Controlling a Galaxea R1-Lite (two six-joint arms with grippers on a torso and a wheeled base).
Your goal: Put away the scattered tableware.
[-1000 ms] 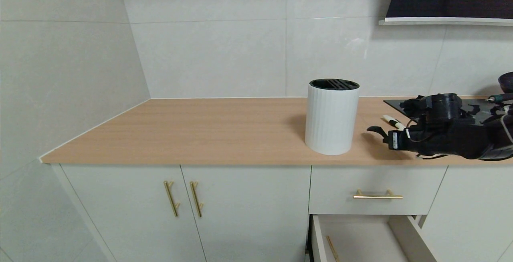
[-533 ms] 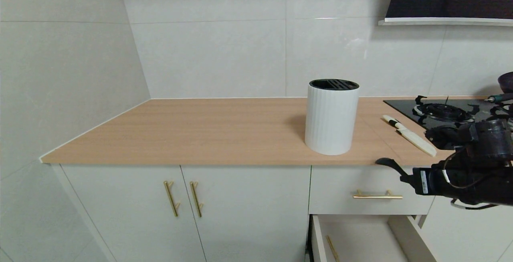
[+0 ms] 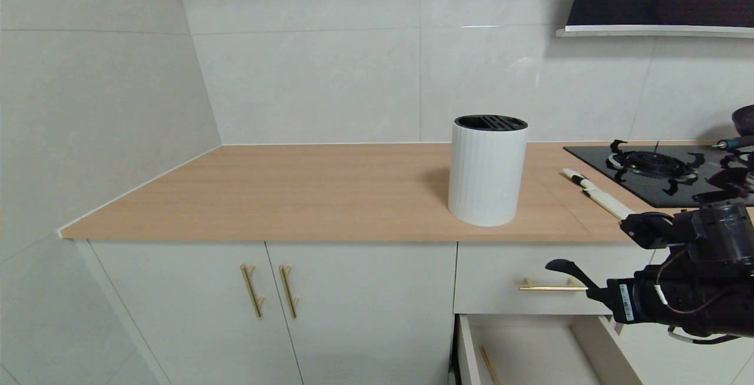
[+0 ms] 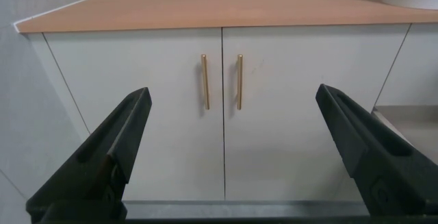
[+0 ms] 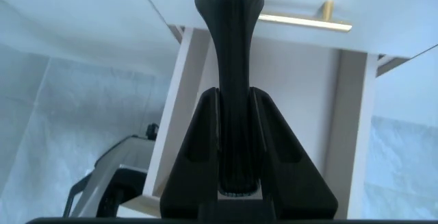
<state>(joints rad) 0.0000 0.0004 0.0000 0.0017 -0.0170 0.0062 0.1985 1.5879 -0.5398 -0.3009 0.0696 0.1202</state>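
Pinching black utensil [image 3: 560, 266] tight in right jaws, hovering just above open drawer [image 3: 530, 352]; stowing not done. Knife [image 3: 596, 195] lying on desk [image 3: 294, 196] beyond jaws, waiting. Left jaws spread, empty.

One white holder [image 3: 488, 171], one knife [image 3: 596, 196], one black-handled utensil [image 3: 564, 268], one open drawer [image 3: 530, 347]
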